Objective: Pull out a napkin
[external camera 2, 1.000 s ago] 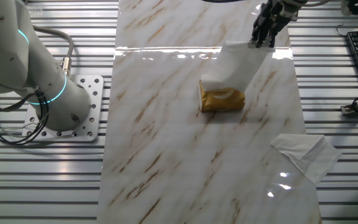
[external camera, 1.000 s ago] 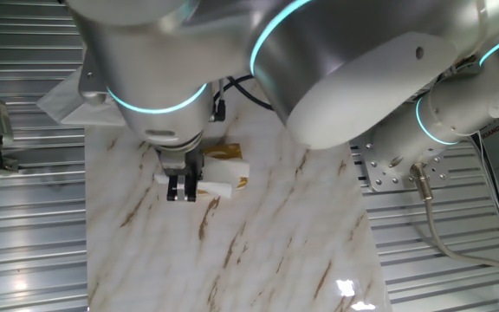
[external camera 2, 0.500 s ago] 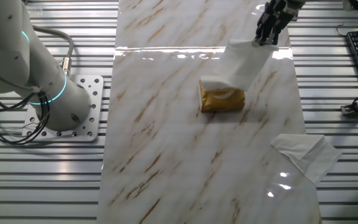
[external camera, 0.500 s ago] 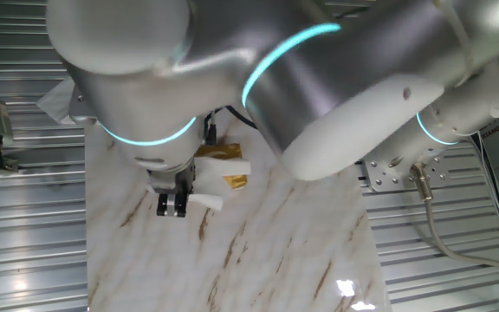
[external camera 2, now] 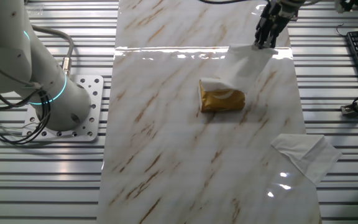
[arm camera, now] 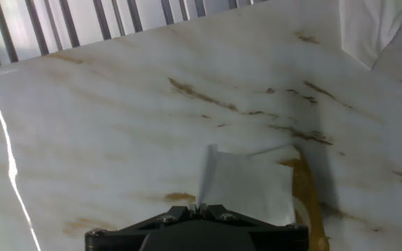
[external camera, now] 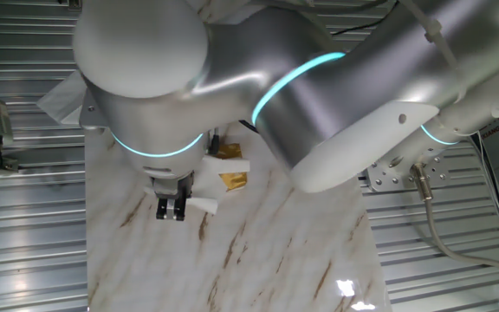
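My gripper [external camera 2: 266, 42] is shut on the upper edge of the napkin [external camera 2: 244, 65], a thin white tissue. The napkin stretches down from the jaws to the gold foil packet [external camera 2: 222, 99] lying on the marble tabletop. In one fixed view the gripper [external camera: 171, 209] hangs under the big arm, the napkin [external camera: 203, 204] trails to its right, and the packet [external camera: 233, 179] lies beyond. In the hand view the napkin [arm camera: 244, 185] runs out from my closed jaws [arm camera: 205, 207], with the packet [arm camera: 306, 199] along its right side.
A larger spread-out white tissue [external camera 2: 304, 155] lies at the tabletop's near right corner; it also shows in the hand view [arm camera: 368, 28] and in one fixed view [external camera: 59, 95]. Ribbed metal surrounds the marble top [external camera 2: 166, 143]. The arm's base [external camera 2: 61, 99] stands to the left.
My gripper has moved a little lower with the napkin held in it. The gold packet has stayed put.
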You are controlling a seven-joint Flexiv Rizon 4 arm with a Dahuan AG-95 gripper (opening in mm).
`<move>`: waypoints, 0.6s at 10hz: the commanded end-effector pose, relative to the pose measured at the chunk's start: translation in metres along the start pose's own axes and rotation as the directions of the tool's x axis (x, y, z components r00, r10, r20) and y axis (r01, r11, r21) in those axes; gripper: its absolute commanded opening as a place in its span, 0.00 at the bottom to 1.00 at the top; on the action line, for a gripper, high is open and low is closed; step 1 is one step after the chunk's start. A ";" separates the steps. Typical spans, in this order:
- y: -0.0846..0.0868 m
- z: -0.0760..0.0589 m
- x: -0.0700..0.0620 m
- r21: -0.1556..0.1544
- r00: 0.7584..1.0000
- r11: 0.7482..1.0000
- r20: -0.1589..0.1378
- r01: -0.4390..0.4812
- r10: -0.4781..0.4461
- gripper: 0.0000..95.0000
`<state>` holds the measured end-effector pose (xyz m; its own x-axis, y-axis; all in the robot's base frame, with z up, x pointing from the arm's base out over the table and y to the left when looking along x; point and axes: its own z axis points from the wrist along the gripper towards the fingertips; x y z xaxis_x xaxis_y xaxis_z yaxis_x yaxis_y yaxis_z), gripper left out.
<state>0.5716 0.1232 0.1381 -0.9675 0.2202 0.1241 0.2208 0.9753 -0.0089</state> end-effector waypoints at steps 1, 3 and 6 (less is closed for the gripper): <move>0.001 -0.003 -0.001 -0.005 1.000 1.000 -0.011 -0.012 0.012 0.00; 0.001 -0.002 -0.001 -0.015 1.000 1.000 -0.012 -0.011 0.010 0.00; 0.001 0.005 -0.001 -0.013 1.000 1.000 0.002 0.004 -0.004 0.00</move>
<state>0.5709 0.1235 0.1332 -0.9689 0.2146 0.1234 0.2168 0.9762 0.0043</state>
